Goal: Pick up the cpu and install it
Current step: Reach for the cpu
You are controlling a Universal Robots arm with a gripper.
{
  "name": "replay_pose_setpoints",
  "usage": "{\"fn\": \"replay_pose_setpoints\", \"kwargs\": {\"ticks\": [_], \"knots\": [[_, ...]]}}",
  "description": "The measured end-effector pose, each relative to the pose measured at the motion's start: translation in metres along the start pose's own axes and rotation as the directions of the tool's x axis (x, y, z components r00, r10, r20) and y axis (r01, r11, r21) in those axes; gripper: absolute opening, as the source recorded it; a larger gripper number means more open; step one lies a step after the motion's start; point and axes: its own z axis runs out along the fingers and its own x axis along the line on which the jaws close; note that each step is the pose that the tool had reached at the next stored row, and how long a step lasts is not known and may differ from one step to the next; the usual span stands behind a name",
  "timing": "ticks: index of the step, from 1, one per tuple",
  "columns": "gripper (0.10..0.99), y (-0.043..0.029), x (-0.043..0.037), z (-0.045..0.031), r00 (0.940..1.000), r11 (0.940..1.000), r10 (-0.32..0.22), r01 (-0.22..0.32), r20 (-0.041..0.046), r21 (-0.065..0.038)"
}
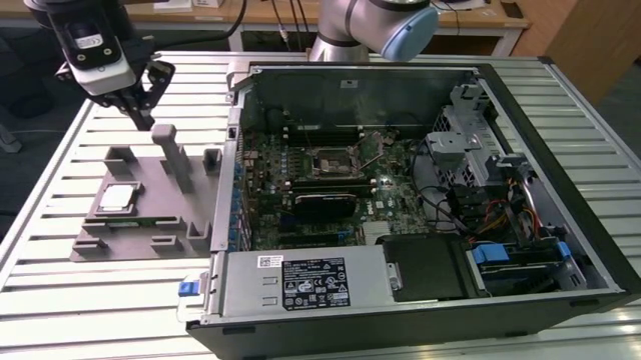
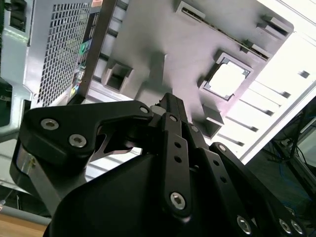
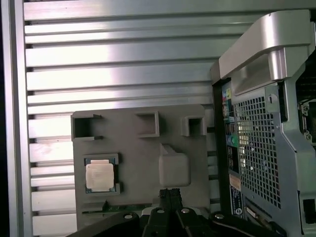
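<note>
Currently, the cpu [image 1: 117, 197] is being shown lying flat, shiny side up, in a square recess of a grey holder plate [image 1: 150, 232]. The plate is being carried by the slatted metal desk [image 1: 100, 307] at the exterior view's left. The hand [image 1: 143, 120] is being held in the air over the plate's far end, well apart from the chip, with its fingers pressed together on nothing.

The chip is being judged light and stiff, with a slick metal top and a delicate underside. Two opposite edges are being judged the safest hold, taken gently and level. Raised lips at the recess corners are being judged to crowd those edges.

An upright grey post [image 1: 168, 150] is being seen rising from the plate near the hand, with low blocks around it. A thin green memory stick [image 3: 118, 207] is being held in a slot just beside the chip. An open computer case [image 1: 350, 90] is being shown close against the plate, its green motherboard [image 1: 300, 217] and black socket [image 1: 335, 161] exposed.
</note>
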Motion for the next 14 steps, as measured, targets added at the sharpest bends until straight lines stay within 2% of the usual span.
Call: {"fn": "replay_pose_setpoints", "kwargs": {"ticks": [14], "knots": [[0.106,-0.0015,0.0200,0.0086,1.0000,1.0000,0.001,-0.001,0.0001,0.000]]}}
